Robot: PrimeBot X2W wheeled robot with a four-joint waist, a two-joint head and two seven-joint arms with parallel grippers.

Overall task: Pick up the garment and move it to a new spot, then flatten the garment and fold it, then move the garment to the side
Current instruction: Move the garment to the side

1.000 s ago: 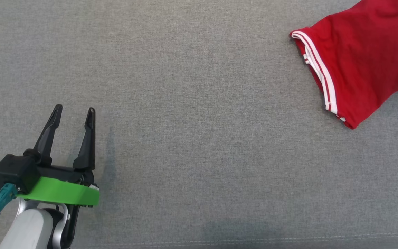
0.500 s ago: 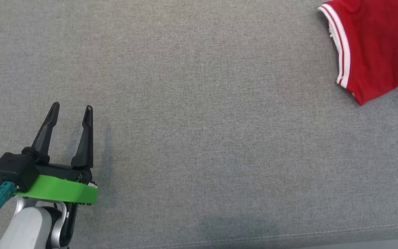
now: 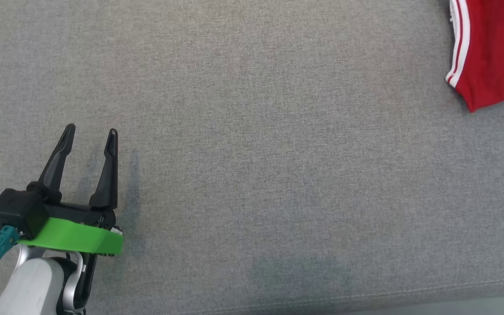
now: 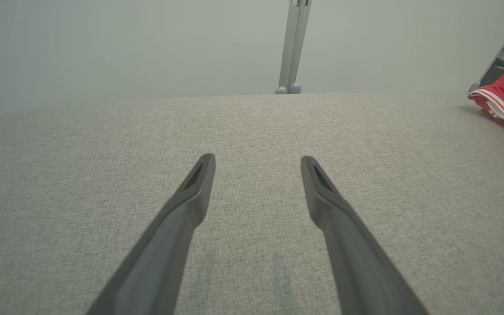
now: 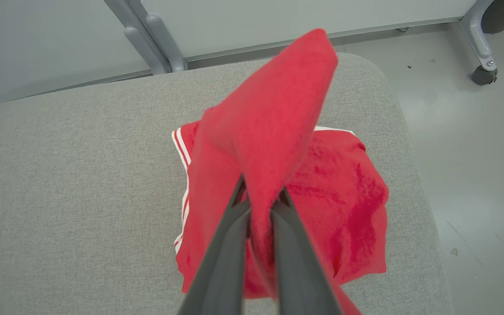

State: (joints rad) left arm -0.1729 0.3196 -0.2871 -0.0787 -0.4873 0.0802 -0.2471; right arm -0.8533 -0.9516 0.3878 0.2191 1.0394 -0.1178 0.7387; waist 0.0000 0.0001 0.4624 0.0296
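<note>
The red fabric garment with white-striped hems [image 5: 344,197] is lying bunched near a rounded corner of the grey woven cushion [image 5: 59,197]. One fold is rising (pinched tight) between the nearly closed dark fingers of the right gripper [image 5: 263,191]. The left gripper [image 3: 91,130] is hovering wide-spread and empty, well apart from the garment.

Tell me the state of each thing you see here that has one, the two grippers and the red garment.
left gripper: open, empty, bare cushion between its fingers.
right gripper: shut on a fold of the garment.
garment: crumpled, one fold pinched and raised, the rest lying on the cushion.
</note>
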